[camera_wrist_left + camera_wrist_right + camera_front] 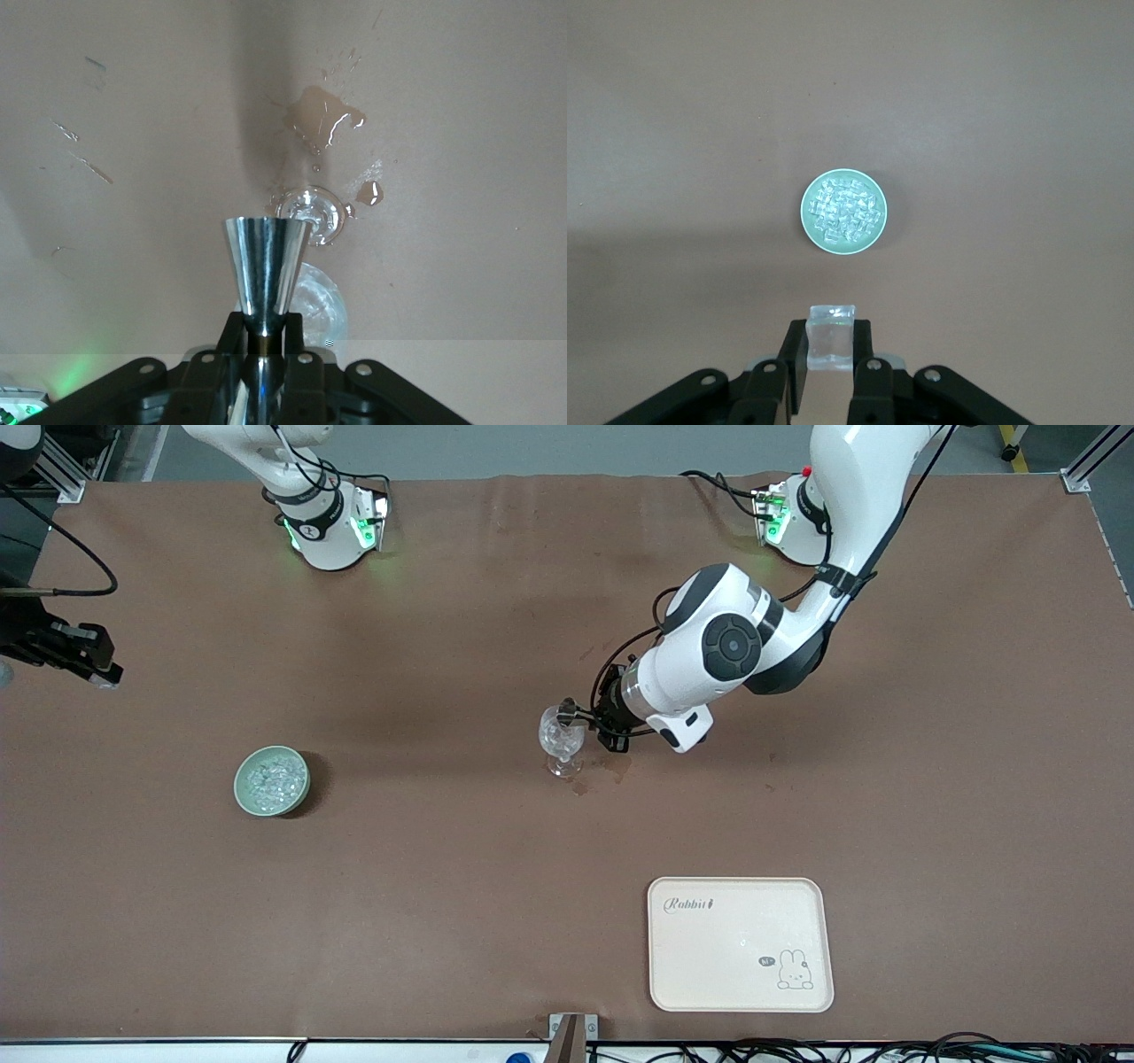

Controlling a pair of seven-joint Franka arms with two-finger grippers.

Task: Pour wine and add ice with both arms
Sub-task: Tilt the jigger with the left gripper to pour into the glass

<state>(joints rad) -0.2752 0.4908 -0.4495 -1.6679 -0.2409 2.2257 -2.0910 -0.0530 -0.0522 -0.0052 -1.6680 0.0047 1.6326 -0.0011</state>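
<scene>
A clear stemmed glass (562,742) stands mid-table with glittering content in its bowl. My left gripper (592,717) is beside its rim, shut on a silver metal jigger (568,708) that lies tipped at the rim. In the left wrist view the jigger (265,270) sits between the closed fingers (266,326), with the glass (312,215) beneath. A pale green bowl (272,780) holds ice chunks (274,778). My right gripper (93,664) is up in the air at the right arm's end, shut on a clear ice cube (832,347); the bowl (843,251) shows below it.
Wet brown spills (321,117) lie on the tablecloth beside the glass foot, also seen in the front view (611,771). A cream tray with a rabbit print (682,957) lies nearer to the front camera toward the left arm's end.
</scene>
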